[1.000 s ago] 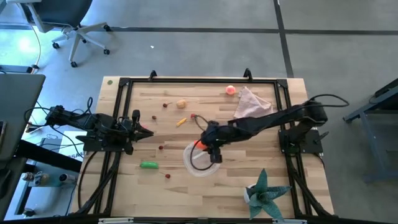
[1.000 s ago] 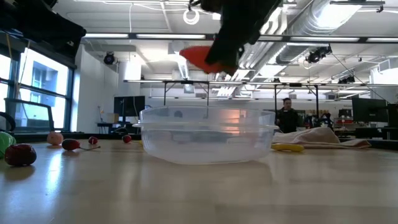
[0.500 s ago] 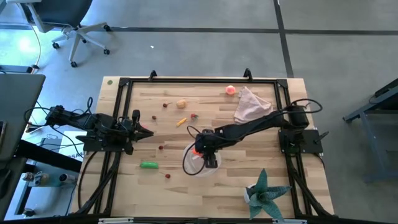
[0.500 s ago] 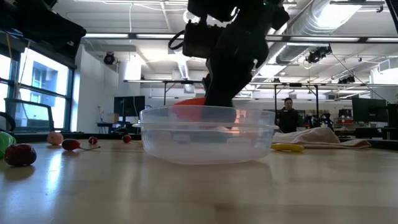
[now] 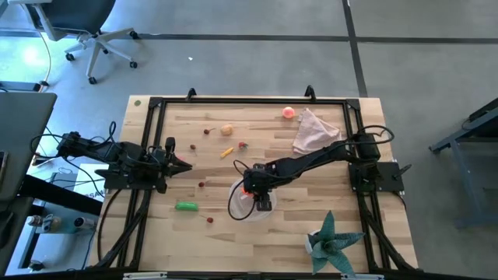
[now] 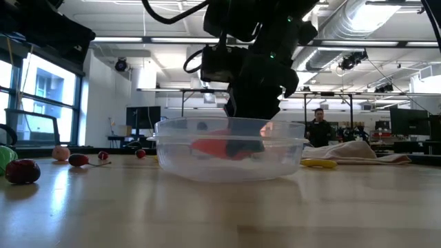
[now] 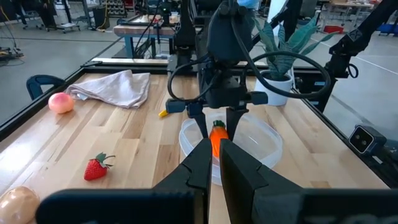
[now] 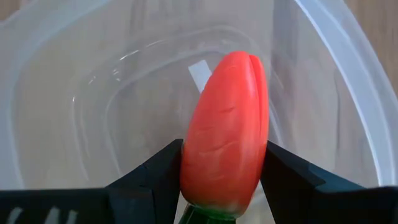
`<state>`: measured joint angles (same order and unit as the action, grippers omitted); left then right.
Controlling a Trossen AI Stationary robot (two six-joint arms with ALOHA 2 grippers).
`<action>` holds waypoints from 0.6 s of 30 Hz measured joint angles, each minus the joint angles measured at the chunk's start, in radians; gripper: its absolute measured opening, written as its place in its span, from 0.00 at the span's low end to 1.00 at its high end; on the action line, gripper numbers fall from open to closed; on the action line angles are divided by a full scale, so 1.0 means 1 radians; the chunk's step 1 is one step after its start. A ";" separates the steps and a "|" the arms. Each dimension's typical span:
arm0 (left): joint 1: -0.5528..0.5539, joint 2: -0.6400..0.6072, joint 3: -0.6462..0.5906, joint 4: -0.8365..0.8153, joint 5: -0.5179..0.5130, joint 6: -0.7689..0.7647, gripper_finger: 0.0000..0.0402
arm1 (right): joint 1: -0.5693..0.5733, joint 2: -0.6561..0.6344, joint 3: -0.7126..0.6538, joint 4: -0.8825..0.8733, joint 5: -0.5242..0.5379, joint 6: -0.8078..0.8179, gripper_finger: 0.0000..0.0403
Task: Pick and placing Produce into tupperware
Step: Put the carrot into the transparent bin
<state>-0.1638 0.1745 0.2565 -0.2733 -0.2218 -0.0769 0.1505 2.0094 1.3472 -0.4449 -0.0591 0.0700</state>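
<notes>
The orange carrot (image 8: 227,130) sits between the fingers of my right gripper (image 8: 224,152), inside the clear tupperware (image 8: 348,93). The high view shows that gripper (image 5: 253,187) over the tupperware's (image 5: 233,204) middle. In the low view the carrot (image 6: 217,147) is below the rim. My left gripper (image 5: 183,166) waits shut at the table's left side, empty. On the wood lie a green pod (image 5: 186,206), a tan ball (image 5: 227,130), a pink ball (image 5: 289,113), a yellow stick (image 5: 227,152) and red berries (image 5: 201,185). My right gripper pinches the carrot between its two fingers at the thick end (image 8: 217,186), close to the green top. The fingers lie across it and reach down from above into the tupperware. The carrot lies about level below the rim; whether it touches the floor, I cannot tell.
A pink cloth (image 5: 315,128) lies at the far right of the table. A teal spiky plant in a white pot (image 5: 331,241) stands at the near right. A black frame (image 5: 249,101) runs round the table. A person (image 6: 318,127) stands far back in the room.
My right gripper has come down and a little toward the table's left. It has carried the carrot from above the tupperware's rim down inside it. It has stayed shut on the carrot. The tupperware has kept its place.
</notes>
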 joint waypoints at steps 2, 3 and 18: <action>0.000 0.000 0.000 0.000 0.000 0.000 0.05 | 0.000 0.000 0.000 0.000 0.004 0.000 0.45; 0.000 0.000 0.000 0.000 0.000 0.000 0.05 | -0.002 0.000 0.000 0.000 0.005 0.000 0.45; 0.000 0.000 0.000 0.000 0.000 0.000 0.05 | -0.022 0.000 0.000 0.006 -0.020 0.030 0.53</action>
<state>-0.1639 0.1745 0.2565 -0.2729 -0.2215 -0.0772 0.1284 2.0094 1.3472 -0.4393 -0.0795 0.1001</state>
